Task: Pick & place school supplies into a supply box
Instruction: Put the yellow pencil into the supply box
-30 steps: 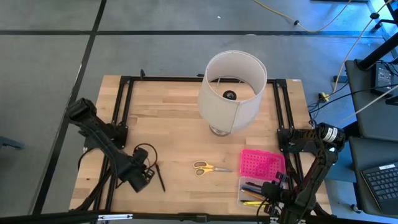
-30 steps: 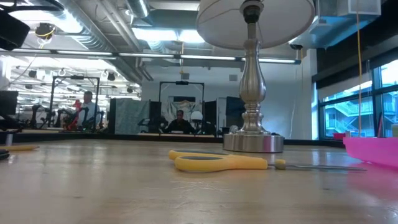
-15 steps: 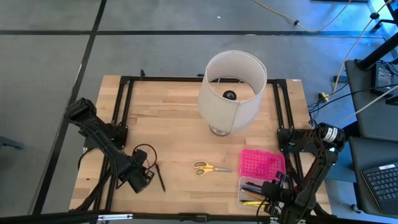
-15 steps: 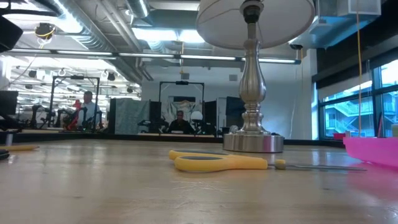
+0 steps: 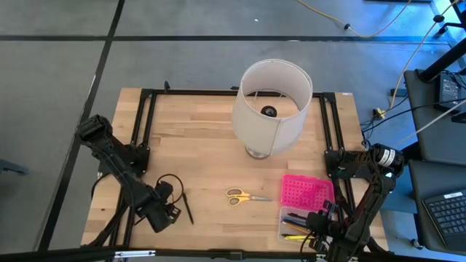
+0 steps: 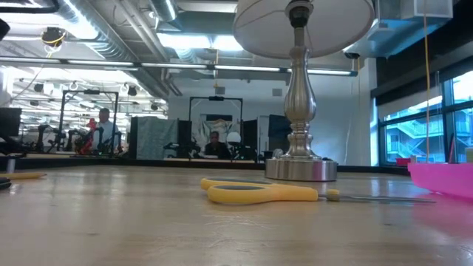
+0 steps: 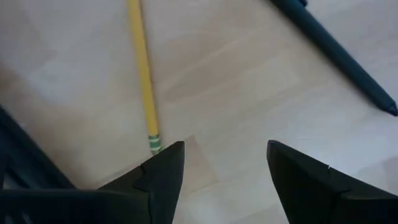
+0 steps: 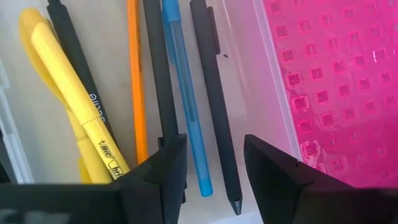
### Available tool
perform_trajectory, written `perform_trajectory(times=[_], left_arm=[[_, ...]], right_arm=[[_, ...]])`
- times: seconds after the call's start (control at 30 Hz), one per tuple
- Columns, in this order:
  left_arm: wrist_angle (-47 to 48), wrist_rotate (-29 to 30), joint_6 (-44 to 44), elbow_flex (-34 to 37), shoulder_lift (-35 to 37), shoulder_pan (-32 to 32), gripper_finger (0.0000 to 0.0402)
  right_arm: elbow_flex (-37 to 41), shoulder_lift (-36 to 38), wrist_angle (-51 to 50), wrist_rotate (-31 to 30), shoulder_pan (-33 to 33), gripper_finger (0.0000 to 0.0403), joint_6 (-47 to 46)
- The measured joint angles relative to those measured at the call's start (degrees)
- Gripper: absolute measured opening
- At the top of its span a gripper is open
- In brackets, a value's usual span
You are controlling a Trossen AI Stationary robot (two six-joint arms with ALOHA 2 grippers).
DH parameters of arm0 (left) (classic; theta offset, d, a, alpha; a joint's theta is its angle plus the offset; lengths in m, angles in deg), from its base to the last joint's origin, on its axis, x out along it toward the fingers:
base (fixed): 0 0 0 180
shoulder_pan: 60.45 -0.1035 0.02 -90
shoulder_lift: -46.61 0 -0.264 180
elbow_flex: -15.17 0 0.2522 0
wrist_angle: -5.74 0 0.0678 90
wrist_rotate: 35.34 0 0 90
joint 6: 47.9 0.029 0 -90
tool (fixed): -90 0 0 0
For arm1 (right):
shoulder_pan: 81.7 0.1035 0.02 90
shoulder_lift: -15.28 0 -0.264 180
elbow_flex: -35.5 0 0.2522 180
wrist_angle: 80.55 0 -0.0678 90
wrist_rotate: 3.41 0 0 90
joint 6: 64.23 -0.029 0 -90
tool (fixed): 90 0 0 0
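From above, we see the left gripper (image 5: 169,213) low over the table's (image 5: 196,138) near-left part, just beside a dark pen (image 5: 187,207). The yellow-handled scissors (image 5: 243,196) lie mid-table, and the supply box (image 5: 298,225) sits near the right edge with its pink lid (image 5: 306,191) folded back. The right gripper (image 5: 320,220) hovers at the box.

At table height, we see the scissors (image 6: 259,193), the lamp base (image 6: 301,168) behind them, the pink lid's edge (image 6: 443,179) and a yellow pencil's end at the left; no gripper shows.

Through the left wrist, we see its fingers (image 7: 163,169) spread with nothing between them, a yellow pencil (image 7: 143,71) lying just ahead and the dark pen (image 7: 339,50) off to one side. We judge this the approach for a pickup: next we must straddle the pencil and close.

Through the right wrist, we see its fingers (image 8: 163,168) parted and empty over the box's clear base (image 8: 245,93), where black pens (image 8: 214,99), a blue pen (image 8: 183,93), an orange pencil (image 8: 135,81) and yellow markers (image 8: 74,106) lie.
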Motion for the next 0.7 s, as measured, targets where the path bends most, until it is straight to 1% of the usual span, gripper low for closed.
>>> perform_trajectory(times=[0.1,0.2,0.33,0.5,0.7], left_arm=[[0.2,-1.3,-3.4,0.0,-0.4,0.7,0.0217],[0.0,-4.1,-5.4,0.0,-1.4,1.7,0.0214],[0.2,-5.3,-8.4,0.0,-4.1,3.2,0.0212],[0.7,-7.0,-8.6,0.0,-7.7,4.1,0.0212],[1.8,-7.0,-8.4,0.0,-9.7,4.1,0.0212]], right_arm=[[0.0,0.0,0.0,0.0,0.0,0.0163,0.0],[0.0,0.0,0.0,0.0,0.0,0.0163,-0.1],[0.0,0.0,0.0,-0.1,0.0,0.0163,-0.1],[0.0,0.0,0.0,-0.1,0.0,0.0163,-0.1],[0.0,0.0,0.0,-0.1,0.0,0.0163,-0.1]])
